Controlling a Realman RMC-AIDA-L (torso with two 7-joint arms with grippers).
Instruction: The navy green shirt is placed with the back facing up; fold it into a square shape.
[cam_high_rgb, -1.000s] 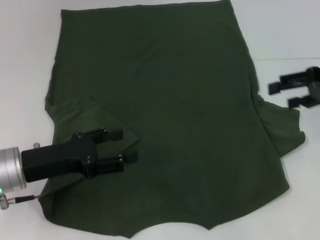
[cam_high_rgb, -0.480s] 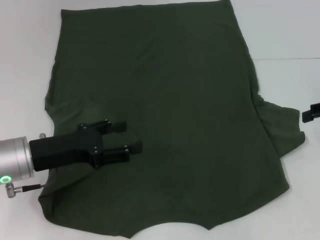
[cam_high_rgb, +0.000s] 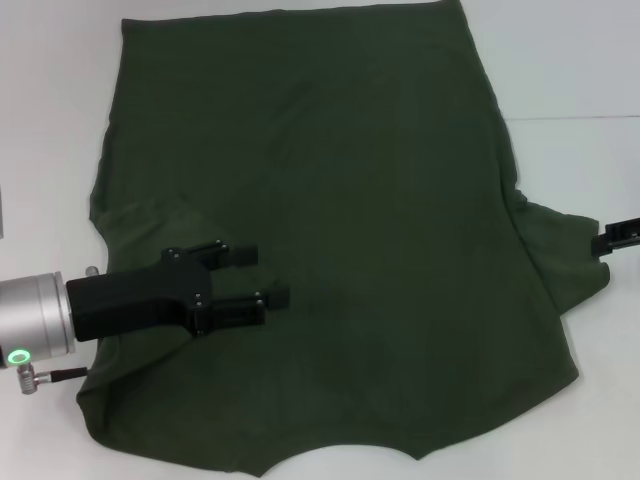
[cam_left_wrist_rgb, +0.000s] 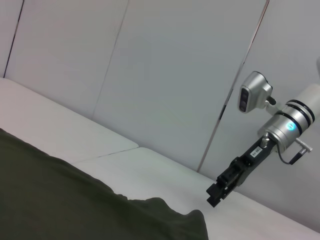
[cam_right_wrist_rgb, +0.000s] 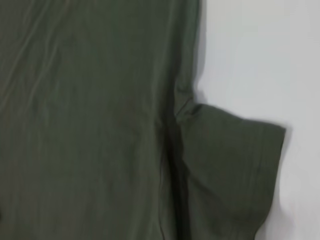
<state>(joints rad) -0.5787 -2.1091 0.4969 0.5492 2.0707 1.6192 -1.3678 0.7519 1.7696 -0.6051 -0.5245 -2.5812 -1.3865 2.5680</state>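
A: Any words, brand marks or numbers to read here?

B: None. The navy green shirt (cam_high_rgb: 320, 230) lies with a plain side up; no letters or tag show on it in the head view or the right wrist view.

A: And the arms?

B: The left tool (cam_high_rgb: 262, 276), above the shirt's near left part, has plain black fingers with no marking. Its silver wrist carries a small green ring light, which is not a sign or numeral. The right tool (cam_left_wrist_rgb: 216, 194), seen from the left wrist view, shows a small pale patch on its black body, too small to read.
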